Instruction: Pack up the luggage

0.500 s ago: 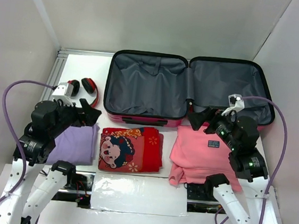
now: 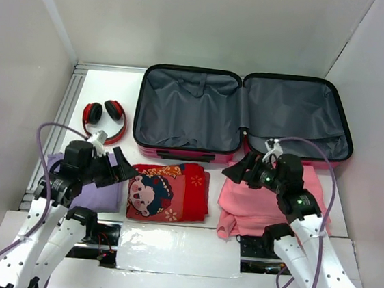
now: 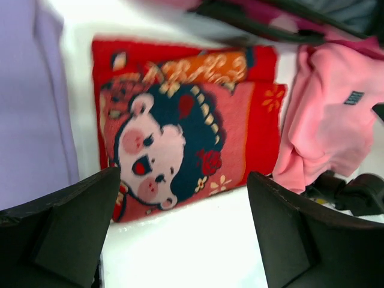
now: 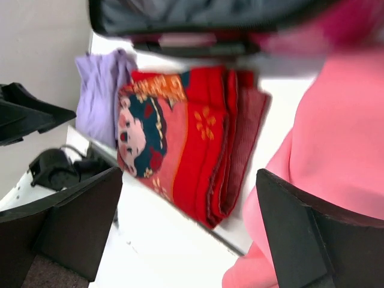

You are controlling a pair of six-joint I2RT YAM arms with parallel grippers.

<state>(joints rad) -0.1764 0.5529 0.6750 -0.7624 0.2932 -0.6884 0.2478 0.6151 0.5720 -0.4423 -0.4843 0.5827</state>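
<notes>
No writing can be read. The folded red cloth (image 2: 168, 191) has an orange band with a gold swirl pattern across its far end, above a cartoon face. The pink garment (image 2: 271, 204) has a small dark label (image 3: 354, 97) with pale marks on it, illegible.

The suitcase (image 2: 182, 108) lies open flat at the far side of the table. Its two grey-lined halves lie side by side, and a pink strip of shell shows along the near edge. Both claws are on the near side of it, and neither touches it.

The left claw (image 2: 122, 170) hangs over the gap between the purple garment (image 2: 98, 190) and the red cloth. It is near the suitcase's front left corner but apart from it. Its fingers (image 3: 72, 228) are spread wide and hold nothing. In its wrist view the suitcase edge (image 3: 288, 15) runs along the top, beyond the red cloth.

The right claw (image 2: 238, 171) hangs over the far left edge of the pink garment, just in front of the suitcase's near rim, about where the two halves meet. Its fingers (image 4: 312, 234) are also spread wide and hold nothing. The suitcase rim (image 4: 210, 18) crosses the top of its wrist view.

Red headphones (image 2: 105, 118) lie to the left of the suitcase.
</notes>
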